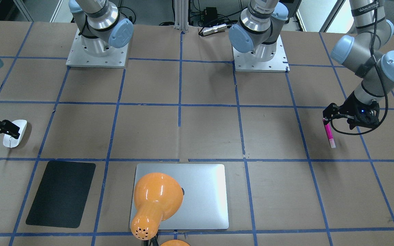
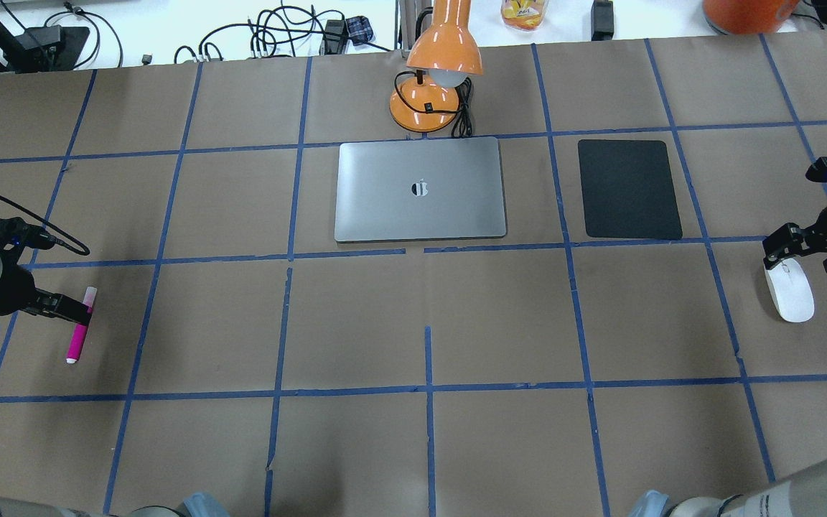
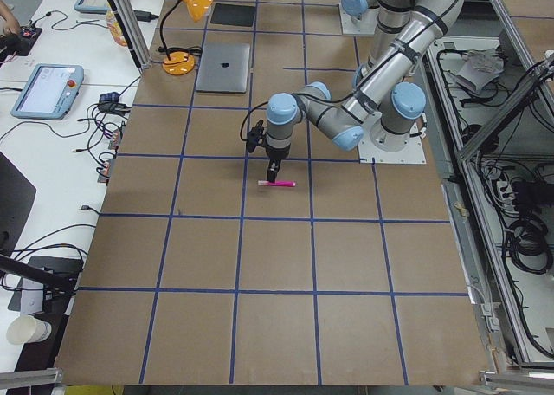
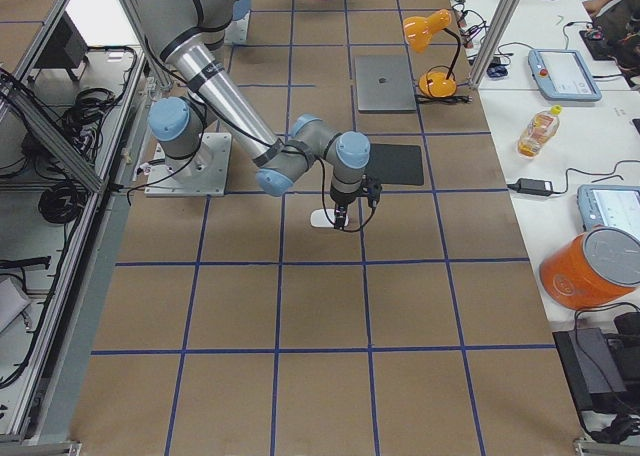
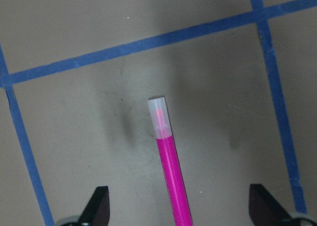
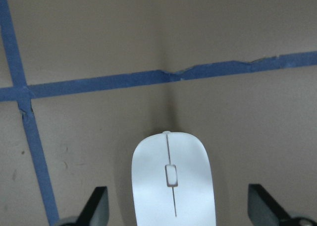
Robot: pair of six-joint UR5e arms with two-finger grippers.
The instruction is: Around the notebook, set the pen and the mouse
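Note:
The magenta pen [image 2: 77,336] lies flat on the brown table at its far left, pale cap end [image 5: 159,118] pointing away from the wrist. My left gripper [image 2: 75,310] stands open over the pen's upper part, one finger [image 5: 97,206] on each side, not touching it. At the table's far right rests the white mouse [image 2: 791,291]. My right gripper [image 2: 787,248] is open over its far end, fingers [image 6: 97,205] wide of the mouse [image 6: 173,181]. The silver notebook [image 2: 385,205] lies closed at the middle of the far side, well away from both.
An orange lamp [image 2: 443,59] stands just behind the notebook, its shade over it in the front-facing view [image 1: 157,196]. A black mat [image 2: 629,188] lies to the notebook's right. Blue tape lines grid the table. Both arm bases [image 1: 97,51] stand at the near edge.

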